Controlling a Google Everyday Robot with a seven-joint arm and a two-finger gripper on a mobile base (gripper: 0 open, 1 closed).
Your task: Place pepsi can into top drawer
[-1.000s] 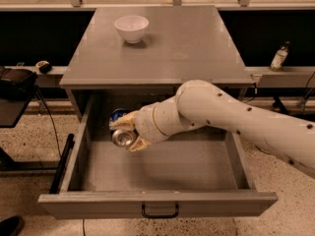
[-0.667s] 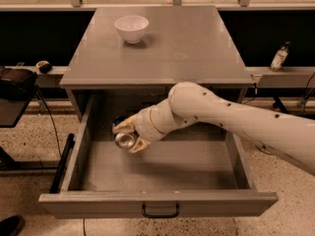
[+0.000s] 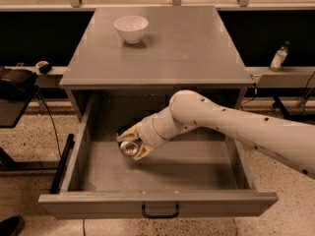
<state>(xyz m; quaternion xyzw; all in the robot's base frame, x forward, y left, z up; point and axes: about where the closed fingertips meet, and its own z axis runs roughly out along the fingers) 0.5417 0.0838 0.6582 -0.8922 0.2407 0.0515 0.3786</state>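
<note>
Drawer (image 3: 98,204) stands wide open, front panel and black handle (image 3: 160,212) nearest. End effector (image 3: 133,144) is inside it, toward 10 o'clock of the floor, fingers opening around the can (image 3: 129,147), silver end facing the camera. Can sits low over the floor; contact can't be told. Arm (image 3: 221,122) reaches in from 3 o'clock. Beyond: tabletop (image 3: 197,48), bowl (image 3: 131,28) at its 11 o'clock. Judgement: carry done; setting down and release under way, withdrawal remains.
</note>
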